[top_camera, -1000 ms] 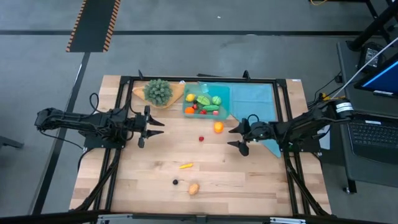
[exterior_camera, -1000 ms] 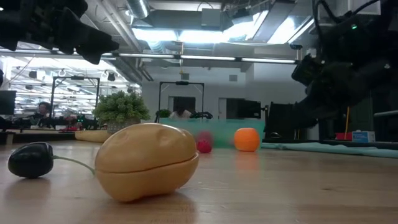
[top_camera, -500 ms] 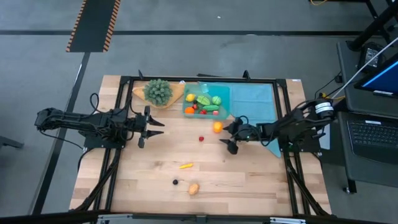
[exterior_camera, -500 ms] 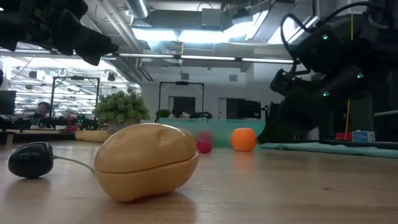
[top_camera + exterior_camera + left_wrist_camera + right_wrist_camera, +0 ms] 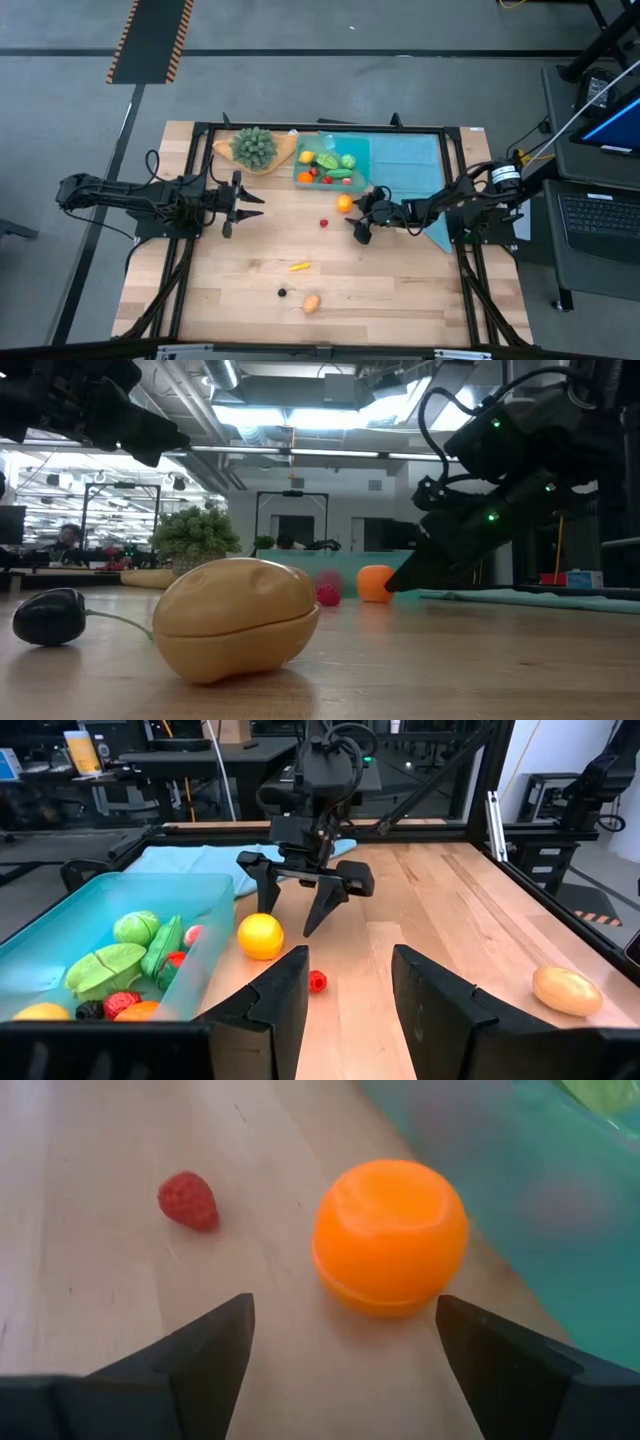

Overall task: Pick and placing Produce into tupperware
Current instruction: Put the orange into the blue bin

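Note:
The tupperware (image 5: 331, 163), clear teal, stands at the far middle of the table with several toy fruits in it. Loose produce lies on the wood: an orange fruit (image 5: 344, 203), a red berry (image 5: 323, 222), a yellow-orange piece (image 5: 298, 266), a dark piece (image 5: 283, 293) and a tan potato (image 5: 312, 303). My right gripper (image 5: 359, 215) is open, tipped down, right behind the orange fruit (image 5: 390, 1235), which sits just ahead of its two fingertips. My left gripper (image 5: 252, 204) waits open over the table's left part, holding nothing. My right gripper comes at the orange fruit slanting down from the table's right side. One fingertip (image 5: 455, 1315) stands very close to the fruit's lower edge (image 5: 435, 1290); whether it touches, I cannot tell. The fruit rests on the table.
A bushy green plant (image 5: 255, 146) on a tan wooden dish stands left of the tupperware. A flat teal cloth (image 5: 412, 165) lies to its right, under my right arm. Bare wood stretches between the berry and the near pieces.
My right gripper has gone toward the table's left edge and down, tipping its fingers further downward, up to the orange fruit, staying open. The orange fruit has shifted a little toward the left.

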Controlling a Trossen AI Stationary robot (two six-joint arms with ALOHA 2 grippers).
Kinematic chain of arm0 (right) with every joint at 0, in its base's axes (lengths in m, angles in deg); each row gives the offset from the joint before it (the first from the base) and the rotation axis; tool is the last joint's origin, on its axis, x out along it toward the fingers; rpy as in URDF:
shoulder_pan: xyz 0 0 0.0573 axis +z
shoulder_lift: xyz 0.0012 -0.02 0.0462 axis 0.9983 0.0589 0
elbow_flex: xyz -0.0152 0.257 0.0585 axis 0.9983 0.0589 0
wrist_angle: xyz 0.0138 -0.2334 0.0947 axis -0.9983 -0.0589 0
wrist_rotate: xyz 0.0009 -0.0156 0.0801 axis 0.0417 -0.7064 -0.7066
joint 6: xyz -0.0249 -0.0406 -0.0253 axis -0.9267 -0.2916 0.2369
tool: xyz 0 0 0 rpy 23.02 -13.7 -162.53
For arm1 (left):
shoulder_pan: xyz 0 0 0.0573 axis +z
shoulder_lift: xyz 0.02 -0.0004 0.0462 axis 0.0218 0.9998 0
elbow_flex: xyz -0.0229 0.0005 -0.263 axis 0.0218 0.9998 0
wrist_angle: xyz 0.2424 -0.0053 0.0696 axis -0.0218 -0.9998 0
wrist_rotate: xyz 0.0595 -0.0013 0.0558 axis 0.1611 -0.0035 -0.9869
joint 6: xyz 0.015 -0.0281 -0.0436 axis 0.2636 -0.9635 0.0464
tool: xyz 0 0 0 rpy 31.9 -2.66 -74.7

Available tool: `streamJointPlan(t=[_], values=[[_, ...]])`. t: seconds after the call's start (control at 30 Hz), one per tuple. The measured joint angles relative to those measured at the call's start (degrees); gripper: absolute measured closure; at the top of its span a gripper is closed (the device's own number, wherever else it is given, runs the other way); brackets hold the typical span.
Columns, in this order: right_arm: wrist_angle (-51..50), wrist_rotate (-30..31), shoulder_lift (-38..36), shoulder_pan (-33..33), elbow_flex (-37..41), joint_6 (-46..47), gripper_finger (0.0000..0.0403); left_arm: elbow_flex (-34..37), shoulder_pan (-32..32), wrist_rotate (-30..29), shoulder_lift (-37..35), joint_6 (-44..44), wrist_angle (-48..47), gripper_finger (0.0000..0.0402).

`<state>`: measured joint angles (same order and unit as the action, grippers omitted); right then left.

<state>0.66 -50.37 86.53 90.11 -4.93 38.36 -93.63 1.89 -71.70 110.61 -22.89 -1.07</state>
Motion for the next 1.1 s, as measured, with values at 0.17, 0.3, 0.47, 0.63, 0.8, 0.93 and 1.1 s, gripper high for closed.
streamJointPlan(t=[0.17, 0.3, 0.47, 0.63, 0.8, 0.93, 1.1], values=[[0.1, 1.1, 2.1, 0.0, -2.8, -0.2, 0.0089, 0.0, 0.0, 0.0, 0.0, 0.0, -0.2, 0.0264], [0.0, 3.4, 4.1, 0.0, -4.5, -0.3, 0.0089, 0.0, 0.0, 0.0, 0.0, 0.0, -0.4, 0.0264], [-0.1, 3.4, 7.4, -0.1, -6.8, -0.3, 0.0089, 0.0, 0.0, 0.0, 0.0, 0.0, -0.6, 0.0264], [0.1, 3.6, 10.5, -0.1, -9.7, -0.3, 0.0088, 0.0, 0.0, 0.0, 0.0, 0.0, -0.9, 0.0264], [0.0, 3.3, 11.9, -0.4, -12.0, -0.3, 0.0088, 0.0, 0.0, 0.0, 0.0, 0.0, -1.0, 0.0264], [0.0, 3.3, 11.9, -0.9, -12.7, -0.4, 0.0088, 0.0, 0.0, 0.0, 0.0, 0.0, -1.1, 0.0264], [-0.2, 3.3, 11.9, -1.1, -12.7, -0.3, 0.0088, 0.0, 0.0, 0.0, 0.0, 0.0, -1.5, 0.0264]])
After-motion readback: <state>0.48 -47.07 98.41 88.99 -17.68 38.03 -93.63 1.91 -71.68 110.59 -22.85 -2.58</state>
